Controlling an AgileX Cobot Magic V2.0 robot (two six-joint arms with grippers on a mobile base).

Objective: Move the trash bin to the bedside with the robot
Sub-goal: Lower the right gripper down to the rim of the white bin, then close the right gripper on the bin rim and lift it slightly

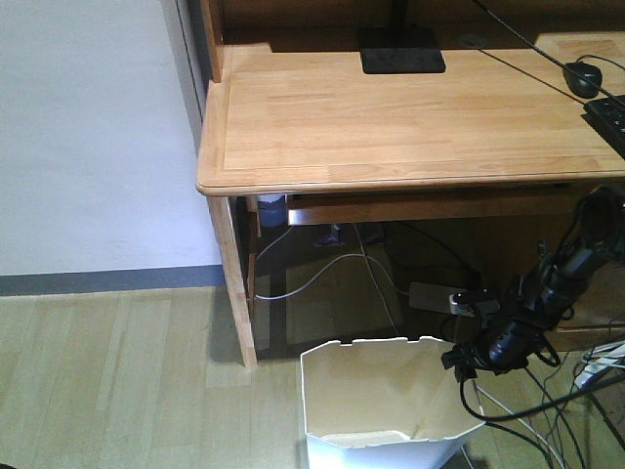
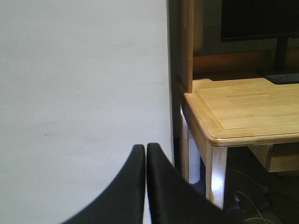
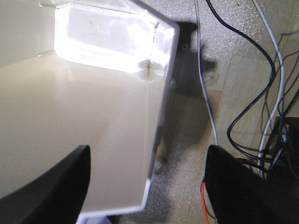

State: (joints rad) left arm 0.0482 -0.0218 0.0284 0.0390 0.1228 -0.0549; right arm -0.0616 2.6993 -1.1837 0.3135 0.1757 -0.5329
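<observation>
Standing on the wood floor just in front of the desk, near its left leg, the bin is white outside and cream inside, with a notched rim, angled corners and walls that taper downward. The lower edge of the front view cuts off its base. Behind it a power strip lies under the desk. To its right the right arm, slim and black, reaches down to the bin's right rim. Only the left wrist view shows the left gripper: its two black fingers are pressed together with nothing between them, in front of a pale wall, with the desk corner to the right. The right wrist view shows the right gripper: its jaws stand wide apart astride the bin's wall. One finger is over the cream inside and the other over the floor beside loose cables, and neither visibly touches the plastic.
</observation>
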